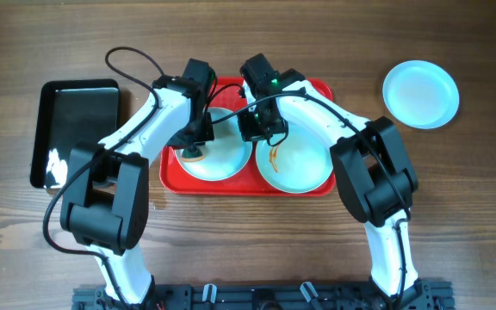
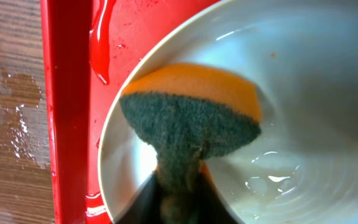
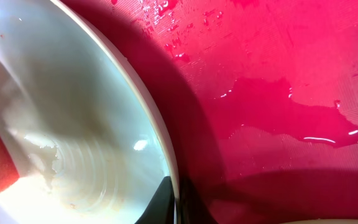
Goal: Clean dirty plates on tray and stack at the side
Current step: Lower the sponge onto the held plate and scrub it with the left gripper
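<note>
Wooden table (image 1: 459, 220), red tray (image 1: 170, 170) lengthwise left-right

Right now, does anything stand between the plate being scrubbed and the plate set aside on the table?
Yes. The smeared second plate lies on the tray in that line, under the right arm. The sponge rests in the scrubbed plate.

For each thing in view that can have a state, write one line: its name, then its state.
Left plate, on the tray, wet, sponge on it.
Right plate, on the tray, sauce-smeared.
Third plate, on the table, clean.
Tray, wet with puddles.
Sponge, pinched, pressed into left plate.
Black tray, bare.
Left gripper, jaws shut on sponge.
Right gripper, jaws shut on left plate's rim.
</note>
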`<state>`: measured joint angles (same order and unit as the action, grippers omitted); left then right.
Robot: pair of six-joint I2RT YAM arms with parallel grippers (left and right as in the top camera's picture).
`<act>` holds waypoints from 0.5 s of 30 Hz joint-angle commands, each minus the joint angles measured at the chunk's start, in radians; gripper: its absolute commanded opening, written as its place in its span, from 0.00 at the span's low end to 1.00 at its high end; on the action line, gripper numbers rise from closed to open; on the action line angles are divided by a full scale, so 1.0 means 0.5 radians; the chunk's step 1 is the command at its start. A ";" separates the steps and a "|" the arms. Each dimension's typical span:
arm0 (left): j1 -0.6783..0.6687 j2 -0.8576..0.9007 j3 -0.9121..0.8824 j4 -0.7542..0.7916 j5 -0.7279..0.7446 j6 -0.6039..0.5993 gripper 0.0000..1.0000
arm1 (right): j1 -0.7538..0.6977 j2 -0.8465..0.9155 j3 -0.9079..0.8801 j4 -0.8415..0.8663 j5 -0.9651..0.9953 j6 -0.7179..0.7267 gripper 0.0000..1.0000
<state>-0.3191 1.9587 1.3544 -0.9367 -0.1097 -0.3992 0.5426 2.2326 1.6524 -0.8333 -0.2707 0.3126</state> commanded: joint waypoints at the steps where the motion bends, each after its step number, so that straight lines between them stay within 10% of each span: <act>1: 0.002 -0.039 -0.024 0.040 0.018 -0.004 0.04 | 0.008 0.075 -0.044 -0.035 0.167 0.011 0.04; 15: -0.089 -0.069 -0.001 0.237 0.598 -0.003 0.04 | 0.008 0.075 -0.044 -0.030 0.167 0.012 0.04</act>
<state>-0.3347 1.9560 1.3521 -0.8242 0.1116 -0.4019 0.5426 2.2326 1.6524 -0.8330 -0.2718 0.3161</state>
